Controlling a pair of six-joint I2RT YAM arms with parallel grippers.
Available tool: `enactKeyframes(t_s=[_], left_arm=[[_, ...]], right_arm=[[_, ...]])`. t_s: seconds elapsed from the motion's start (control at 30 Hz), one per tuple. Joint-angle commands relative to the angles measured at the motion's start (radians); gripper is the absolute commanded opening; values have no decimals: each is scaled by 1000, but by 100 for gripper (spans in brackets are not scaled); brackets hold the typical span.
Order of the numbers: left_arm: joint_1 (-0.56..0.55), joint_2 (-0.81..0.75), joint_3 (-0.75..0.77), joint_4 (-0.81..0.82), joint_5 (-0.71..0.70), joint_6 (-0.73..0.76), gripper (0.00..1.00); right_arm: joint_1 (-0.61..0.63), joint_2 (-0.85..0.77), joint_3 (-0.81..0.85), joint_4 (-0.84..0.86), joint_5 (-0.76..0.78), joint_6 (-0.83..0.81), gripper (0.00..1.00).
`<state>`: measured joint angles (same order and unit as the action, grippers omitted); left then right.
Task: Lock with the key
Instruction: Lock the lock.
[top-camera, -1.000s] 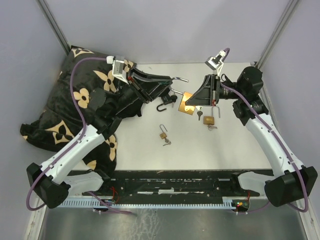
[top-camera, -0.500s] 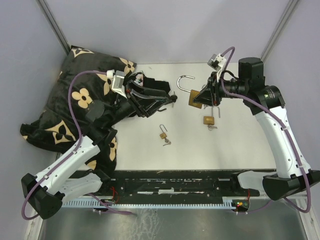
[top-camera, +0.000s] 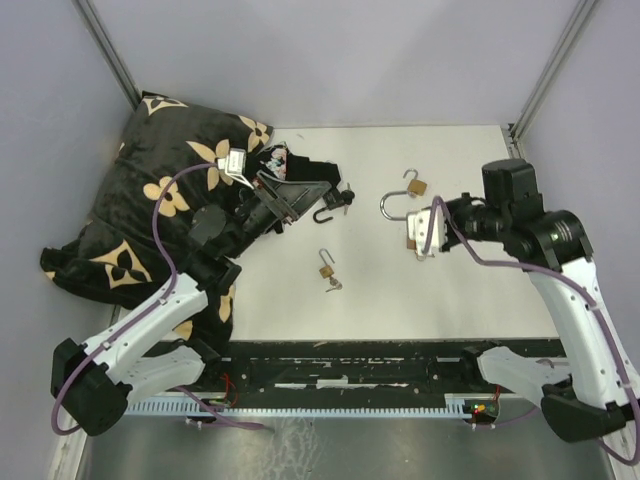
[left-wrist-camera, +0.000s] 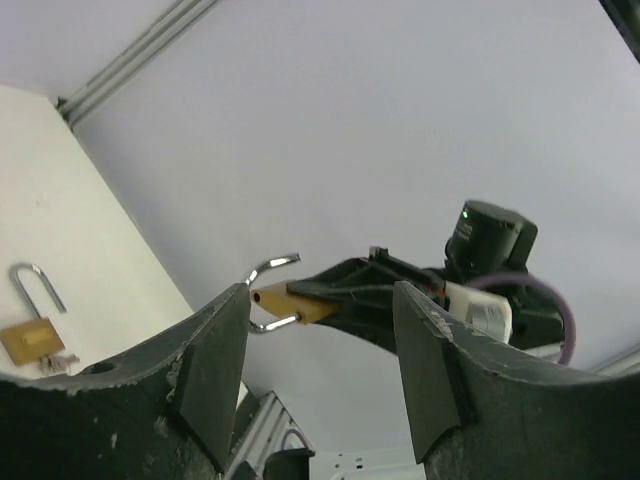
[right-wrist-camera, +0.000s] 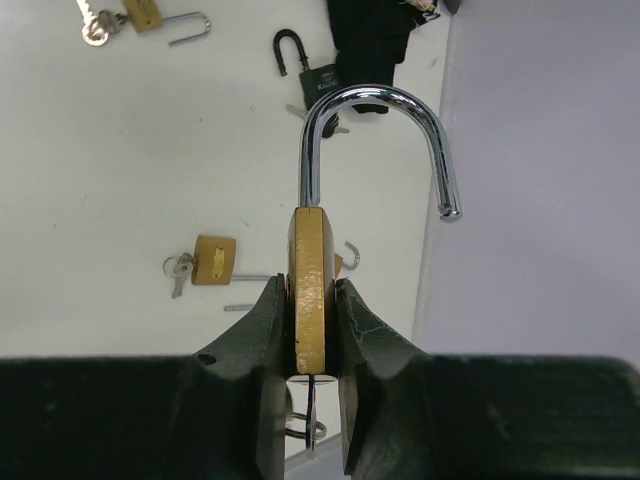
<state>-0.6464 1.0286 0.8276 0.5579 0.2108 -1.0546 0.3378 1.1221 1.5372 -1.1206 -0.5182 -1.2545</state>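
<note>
**White tabletop (top-camera: 480, 290): readying the shackle**

Pinching brass padlock (right-wrist-camera: 308, 245) edge-on between closed right gripper (right-wrist-camera: 310, 290) jaws, open shackle (right-wrist-camera: 372, 95) projecting ahead. Keeping left gripper (left-wrist-camera: 320, 295) jaws wide, empty. Likely needing shackle pressed home, then turning key (right-wrist-camera: 303, 432), seemingly dangling behind right jaws.

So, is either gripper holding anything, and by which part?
The right gripper clamps the big brass padlock by its body, shackle open; the left gripper holds nothing.

A black cushion (top-camera: 110, 215) patterned with tan flowers slumps over the white table (top-camera: 380, 295) at its 9 o'clock edge; a metal strut (top-camera: 108, 52) rises at 11 o'clock.
</note>
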Motion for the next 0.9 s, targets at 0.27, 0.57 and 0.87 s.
enactKeyframes(t_s=[0.27, 0.57, 0.87], left_arm=[[-120, -113, -78, 132, 115, 746, 67], [-190, -136, -98, 55, 240, 1445, 84], [-229, 1, -24, 3, 369, 1446, 81]], right_arm=[[19, 23, 163, -92, -247, -60, 2], [21, 122, 305, -301, -418, 92, 2], [21, 169, 348, -365, -480, 190, 2]])
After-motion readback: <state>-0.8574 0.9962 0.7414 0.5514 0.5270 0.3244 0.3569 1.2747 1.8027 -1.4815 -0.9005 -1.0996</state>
